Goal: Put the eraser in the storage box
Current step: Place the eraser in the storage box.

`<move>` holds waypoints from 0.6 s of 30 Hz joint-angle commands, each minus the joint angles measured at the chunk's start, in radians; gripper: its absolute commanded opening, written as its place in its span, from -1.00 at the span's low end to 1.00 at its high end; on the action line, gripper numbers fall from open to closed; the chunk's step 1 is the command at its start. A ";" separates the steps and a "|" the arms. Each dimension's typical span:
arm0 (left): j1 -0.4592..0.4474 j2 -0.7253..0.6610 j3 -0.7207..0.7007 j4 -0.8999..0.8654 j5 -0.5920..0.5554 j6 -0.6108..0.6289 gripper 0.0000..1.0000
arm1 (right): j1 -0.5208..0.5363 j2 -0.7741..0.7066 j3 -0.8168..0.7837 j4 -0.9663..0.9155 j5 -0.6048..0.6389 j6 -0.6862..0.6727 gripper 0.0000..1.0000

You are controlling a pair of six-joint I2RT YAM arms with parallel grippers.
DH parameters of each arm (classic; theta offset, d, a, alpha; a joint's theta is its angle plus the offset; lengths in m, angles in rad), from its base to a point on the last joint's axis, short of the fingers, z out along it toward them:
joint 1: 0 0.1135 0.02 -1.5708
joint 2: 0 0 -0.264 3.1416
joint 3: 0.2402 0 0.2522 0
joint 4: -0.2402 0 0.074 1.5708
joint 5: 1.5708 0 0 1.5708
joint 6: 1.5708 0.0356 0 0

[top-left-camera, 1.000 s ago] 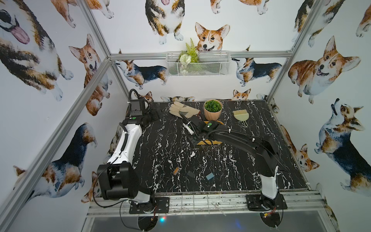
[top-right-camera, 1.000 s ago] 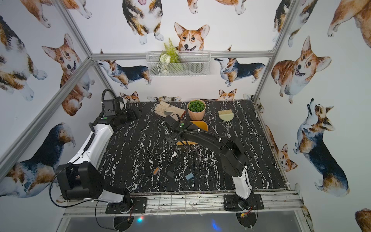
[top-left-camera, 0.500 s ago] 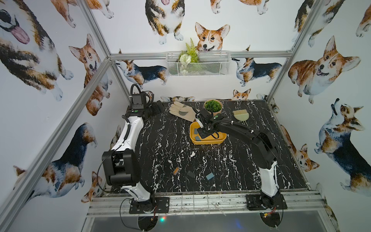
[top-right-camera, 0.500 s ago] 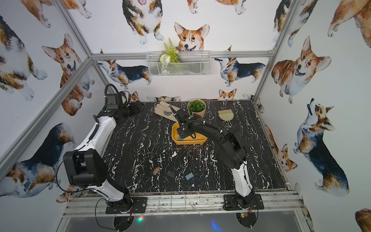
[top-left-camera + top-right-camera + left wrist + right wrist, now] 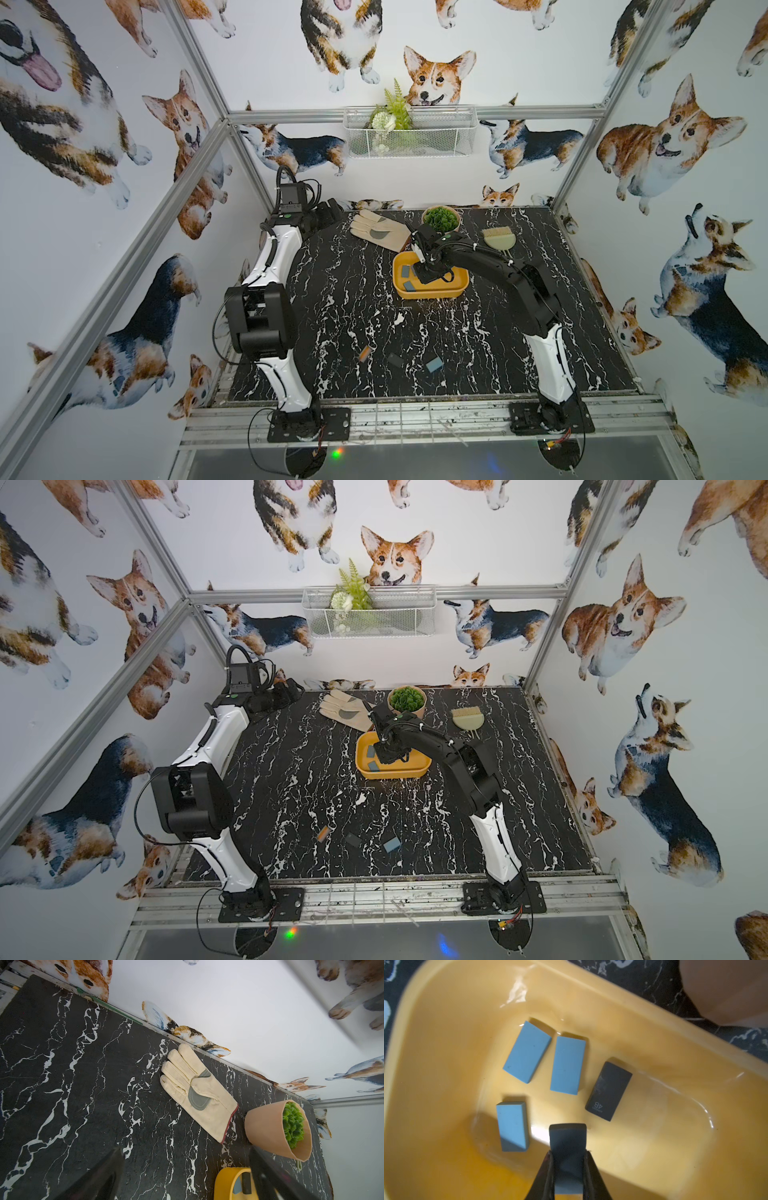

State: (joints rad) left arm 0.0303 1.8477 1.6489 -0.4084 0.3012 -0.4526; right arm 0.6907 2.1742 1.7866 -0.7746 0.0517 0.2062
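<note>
Eraser (image 5: pixel 568 1136) pinched in R gripper (image 5: pixel 569 1154) over storage box (image 5: pixel 436 1043) — L gripper (image 5: pixel 186 1149) jaws apart.

eraser (image 5: pixel 568 1138): near end just inside the edge, sides covered by the jaws.
right gripper (image 5: pixel 568 1159): tips hidden under its wrist in both top views.
left gripper (image 5: pixel 185 1150): fingers (image 5: pixel 99 1180) dark, blurred, cut off.
pot (image 5: pixel 726 991): blurred corner only, right wrist view.
black bit (image 5: pixel 395 360): another eraser.
</note>
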 commanded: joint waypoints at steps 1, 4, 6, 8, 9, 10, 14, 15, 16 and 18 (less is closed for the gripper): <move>0.000 0.022 0.030 -0.010 0.010 -0.006 0.92 | -0.013 0.010 0.010 -0.024 -0.018 0.002 -0.59; -0.001 0.034 0.047 -0.018 0.005 -0.001 0.92 | -0.019 0.021 0.011 -0.029 -0.015 -0.004 -0.59; -0.001 0.037 0.052 -0.020 0.004 0.000 0.92 | -0.019 0.025 0.010 -0.031 -0.013 -0.004 -0.58; 0.000 0.036 0.052 -0.021 0.004 0.002 0.92 | -0.019 0.030 0.010 -0.034 -0.016 -0.003 -0.58; 0.000 0.035 0.051 -0.021 0.003 0.003 0.92 | -0.019 0.032 0.008 -0.034 -0.020 -0.002 -0.58; 0.000 0.033 0.050 -0.023 0.001 0.006 0.92 | -0.018 0.033 0.007 -0.035 -0.019 -0.003 -0.58; -0.001 0.030 0.047 -0.023 -0.001 0.009 0.92 | -0.018 0.037 0.004 -0.040 -0.015 -0.004 -0.57; -0.001 0.030 0.046 -0.024 -0.002 0.009 0.92 | -0.018 0.039 0.002 -0.040 -0.012 -0.004 -0.57; 0.000 0.028 0.045 -0.024 -0.002 0.011 0.92 | -0.019 0.042 0.003 -0.040 -0.010 -0.004 -0.56; 0.000 0.027 0.041 -0.025 -0.004 0.014 0.92 | -0.019 0.051 0.011 -0.045 -0.006 -0.004 -0.55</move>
State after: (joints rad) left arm 0.0303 1.8809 1.6913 -0.4263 0.3031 -0.4484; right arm 0.6731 2.2139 1.7885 -0.7959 0.0334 0.2062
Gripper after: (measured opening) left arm 0.961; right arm 0.224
